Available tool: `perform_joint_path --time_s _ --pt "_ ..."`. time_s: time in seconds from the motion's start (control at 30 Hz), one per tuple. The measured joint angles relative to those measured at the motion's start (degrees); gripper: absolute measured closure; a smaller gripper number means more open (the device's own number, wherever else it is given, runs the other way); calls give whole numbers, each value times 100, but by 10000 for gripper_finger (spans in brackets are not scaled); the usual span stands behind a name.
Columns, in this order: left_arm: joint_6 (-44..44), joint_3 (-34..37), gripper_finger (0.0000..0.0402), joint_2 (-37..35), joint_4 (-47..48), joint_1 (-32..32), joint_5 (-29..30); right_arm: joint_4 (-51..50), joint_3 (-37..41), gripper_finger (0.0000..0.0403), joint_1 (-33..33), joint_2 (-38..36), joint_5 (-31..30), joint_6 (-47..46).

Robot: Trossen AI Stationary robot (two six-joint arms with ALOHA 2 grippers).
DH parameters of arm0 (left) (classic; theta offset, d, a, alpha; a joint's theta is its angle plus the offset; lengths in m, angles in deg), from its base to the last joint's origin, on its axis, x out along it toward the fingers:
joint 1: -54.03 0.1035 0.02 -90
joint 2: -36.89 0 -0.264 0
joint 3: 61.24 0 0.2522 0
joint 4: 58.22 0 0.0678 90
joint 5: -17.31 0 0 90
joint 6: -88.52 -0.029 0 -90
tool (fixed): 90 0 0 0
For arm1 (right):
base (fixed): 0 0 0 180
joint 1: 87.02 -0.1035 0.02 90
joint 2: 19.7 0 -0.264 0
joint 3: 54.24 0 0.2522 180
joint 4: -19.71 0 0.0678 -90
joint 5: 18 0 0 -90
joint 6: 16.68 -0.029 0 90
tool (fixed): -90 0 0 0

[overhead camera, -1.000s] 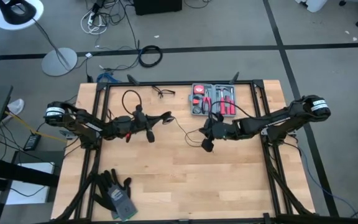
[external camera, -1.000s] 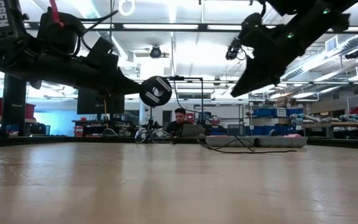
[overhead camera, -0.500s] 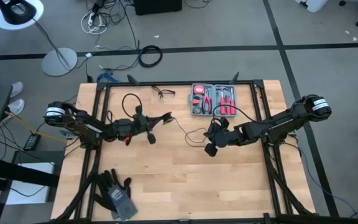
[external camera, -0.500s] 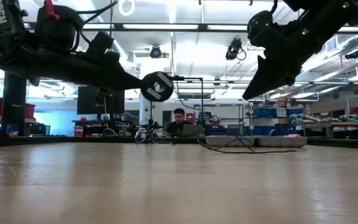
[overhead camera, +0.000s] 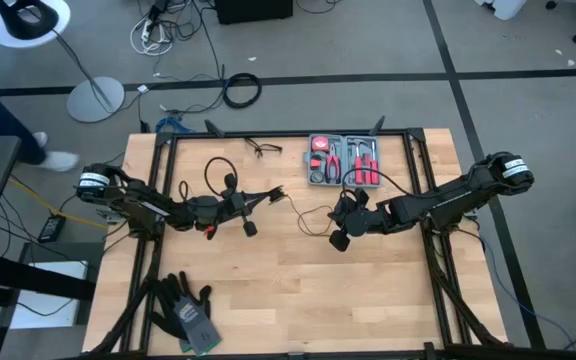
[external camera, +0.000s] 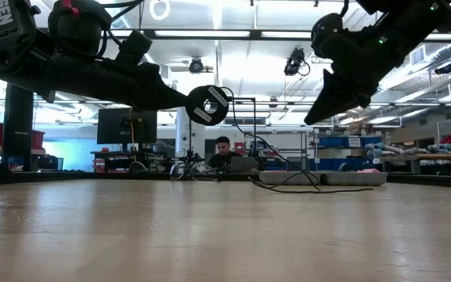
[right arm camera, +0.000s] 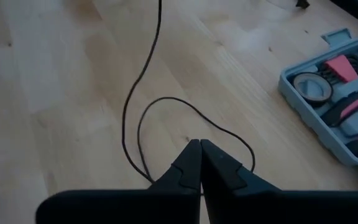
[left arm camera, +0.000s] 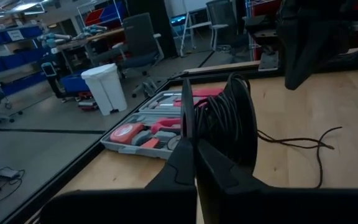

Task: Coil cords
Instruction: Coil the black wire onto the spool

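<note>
The right gripper is held above the table, on the near side of the tool case, its fingers pressed together on nothing; the cord is seen in the right wrist view to lie on the table beyond the tips. The left gripper is raised well to the left of the tool case, its jaws closed on the rim of a spool wound with the same cord, shown in the left wrist view. Between the two grippers the thin black cord is draped slack across the wooden table, with a pair of glasses lying left of the case toward the back edge. The cord is judged to be very light and limp, with no stiffness to hold a shape, and likely to slip through a loose pinch or spring out of its turns. It would best be taken close to the spool, so that each new turn is laid on under slight tension.
</note>
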Motion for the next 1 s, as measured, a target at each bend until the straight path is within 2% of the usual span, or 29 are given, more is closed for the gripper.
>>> perform_joint_path --time_s 0.1,0.23,0.57,0.83,0.93,1.0 --pt "18 0 401 0 -10 0 0 196 3 390 0 16 12 2" --pt "35 1 401 0 -19 0 0 962 169 379 0 136 -35 102" --pt "155 2 401 0 -20 2 -34 3590 380 322 0 1452 -48 424" --pt "159 4 401 0 -20 2 -46 4271 378 297 0 1998 141 381" --pt "160 4 401 0 -32 2 -48 4209 378 303 9 2084 159 323" --pt "160 4 401 0 -25 2 -48 4164 380 322 19 2084 78 319"
